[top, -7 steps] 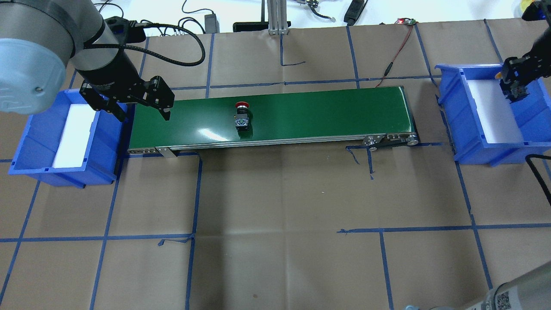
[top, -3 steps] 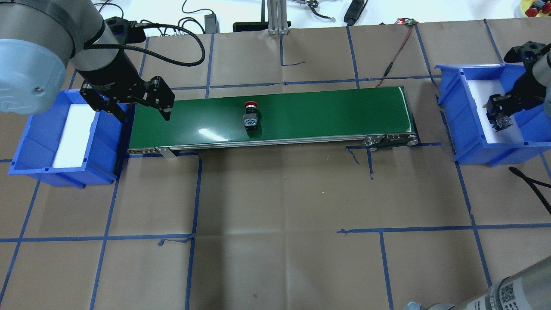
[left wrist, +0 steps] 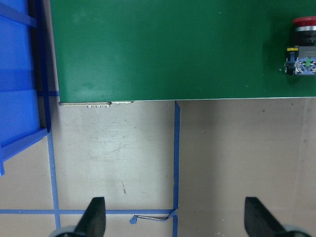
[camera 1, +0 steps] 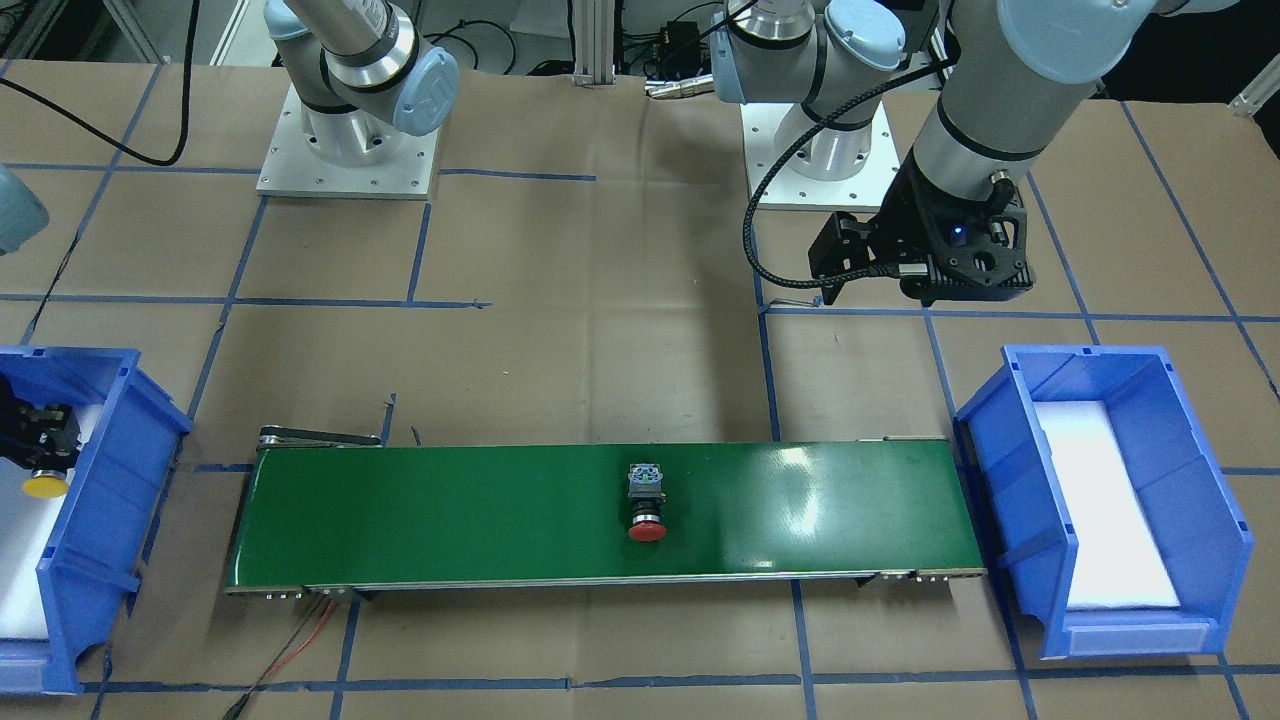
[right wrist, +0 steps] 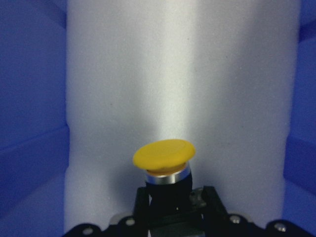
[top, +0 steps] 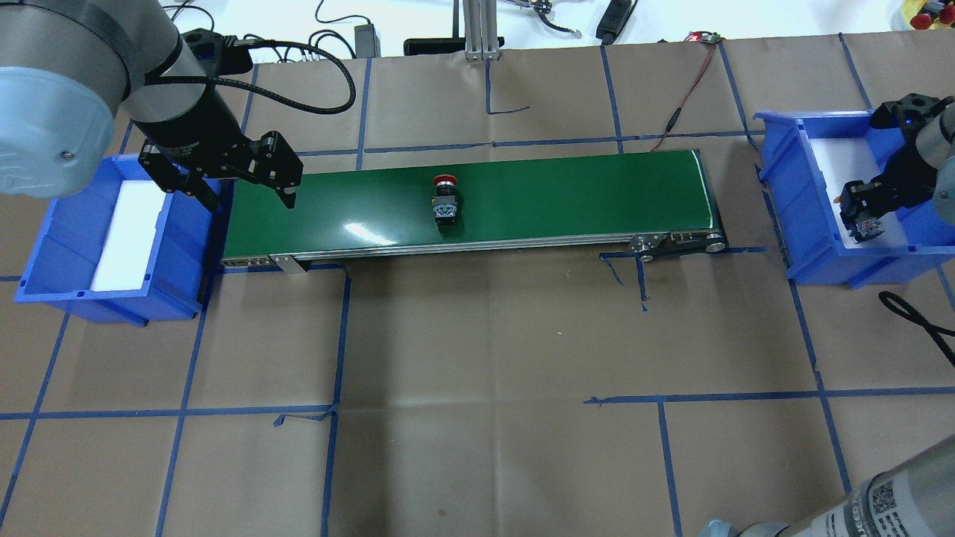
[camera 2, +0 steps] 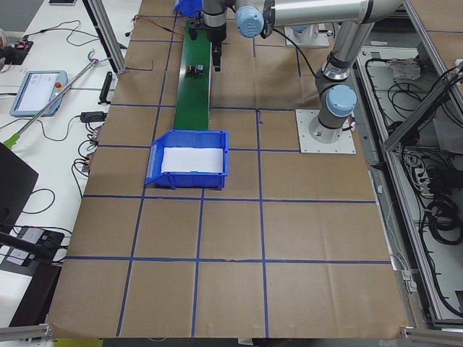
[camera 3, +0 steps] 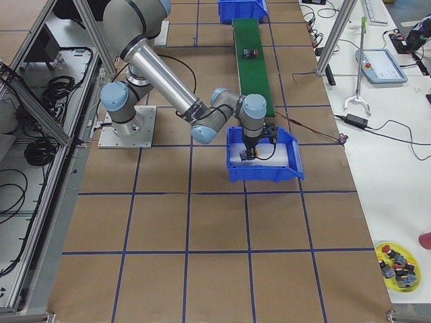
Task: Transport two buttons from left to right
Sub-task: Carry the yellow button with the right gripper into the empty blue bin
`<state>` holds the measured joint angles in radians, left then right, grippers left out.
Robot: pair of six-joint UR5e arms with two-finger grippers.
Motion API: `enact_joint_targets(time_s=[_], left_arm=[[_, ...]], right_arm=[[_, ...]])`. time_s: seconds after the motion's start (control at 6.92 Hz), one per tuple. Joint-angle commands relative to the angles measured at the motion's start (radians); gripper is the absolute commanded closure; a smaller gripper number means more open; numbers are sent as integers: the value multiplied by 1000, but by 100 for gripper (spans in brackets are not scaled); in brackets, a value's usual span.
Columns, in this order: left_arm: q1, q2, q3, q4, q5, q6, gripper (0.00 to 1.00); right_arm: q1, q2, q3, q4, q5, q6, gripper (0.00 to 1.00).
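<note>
The red button [top: 445, 200] lies on its side near the middle of the green conveyor belt [top: 559, 194], also seen in the front view [camera 1: 646, 505] and at the right edge of the left wrist view [left wrist: 303, 47]. My left gripper [top: 250, 198] hangs open and empty over the paper by the belt's left end, beside the left blue bin [top: 67, 246]. The yellow button [right wrist: 164, 155] is held in my right gripper [top: 862, 216], which is shut on its black body, low inside the right blue bin [top: 821, 224] over its white foam. In the front view the yellow cap [camera 1: 45, 486] points outward.
A red wire [top: 690, 82] runs from the belt's right end to the far table edge. A black cable [top: 918, 317] lies near the right bin. A yellow dish of spare parts [camera 3: 397, 262] sits off the table. Brown paper with blue tape lines covers the table.
The red button has ridden the belt to the right. My right gripper has carried the yellow button down and toward the near end of the right bin. The left gripper stayed still.
</note>
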<state>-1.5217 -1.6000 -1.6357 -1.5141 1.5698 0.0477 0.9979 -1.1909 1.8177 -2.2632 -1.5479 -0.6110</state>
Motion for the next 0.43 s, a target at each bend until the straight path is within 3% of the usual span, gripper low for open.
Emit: enact_joint_targets(time_s=[0.0,0.14,0.29], left_arm=[[0,0,0,0,-1,0,0],[0,0,0,0,-1,0,0],[0,0,0,0,-1,0,0]], right_arm=[[-1,8,11,1,-17,7,80],[1,5,11,2,-50,-4,25],[1,4,5,10,-52,-1,1]])
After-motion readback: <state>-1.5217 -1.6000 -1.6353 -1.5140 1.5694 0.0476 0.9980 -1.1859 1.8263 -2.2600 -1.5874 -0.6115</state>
